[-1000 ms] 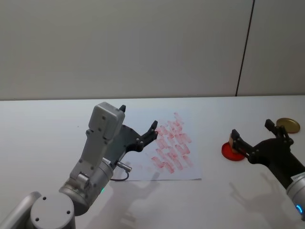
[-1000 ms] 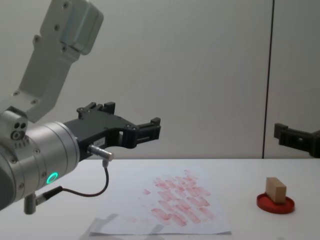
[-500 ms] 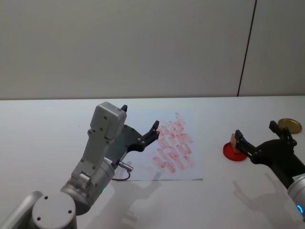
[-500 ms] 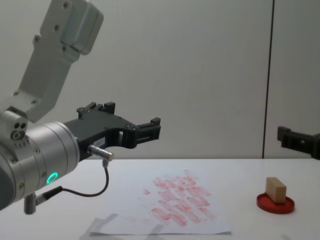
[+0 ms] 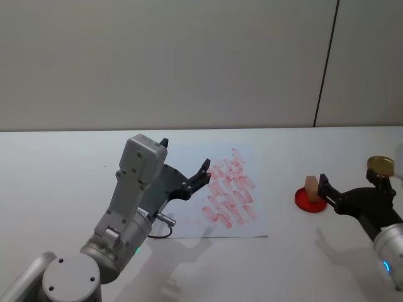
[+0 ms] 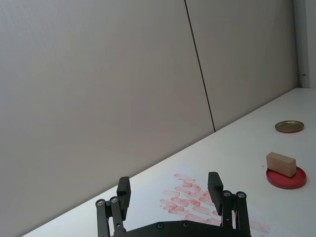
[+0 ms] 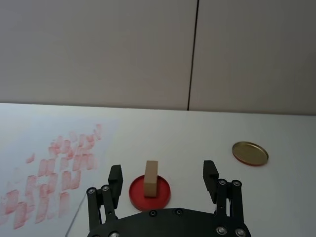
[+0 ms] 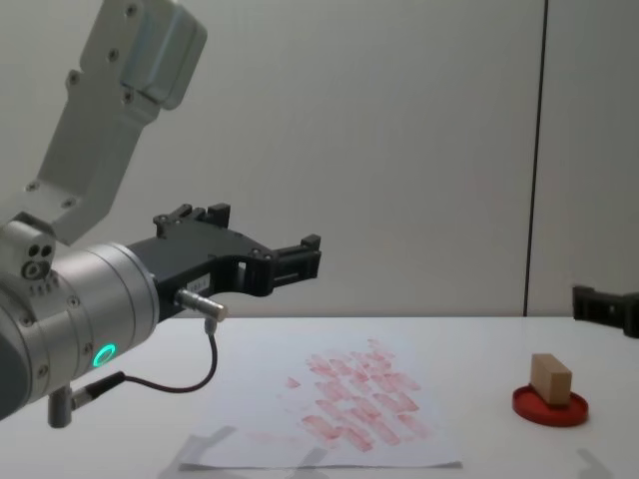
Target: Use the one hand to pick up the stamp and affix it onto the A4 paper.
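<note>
The stamp (image 5: 311, 187), a small light-brown wooden block, stands upright on a round red ink pad (image 5: 303, 200) to the right of the A4 paper (image 5: 252, 221). Rows of red prints cover the paper's middle. My right gripper (image 5: 348, 179) is open just right of the stamp, higher than it and not touching it. In the right wrist view the stamp (image 7: 150, 178) stands ahead of the open right gripper (image 7: 163, 171), between the lines of its fingers. My left gripper (image 5: 184, 156) is open and empty, held above the paper's left part.
A gold round lid (image 5: 380, 165) lies on the white table behind my right gripper. A cable hangs under the left wrist (image 8: 190, 384). A grey wall stands behind the table.
My right gripper has drawn back to the right, away from the stamp, which now shows in full in the head view. The left arm has not moved.
</note>
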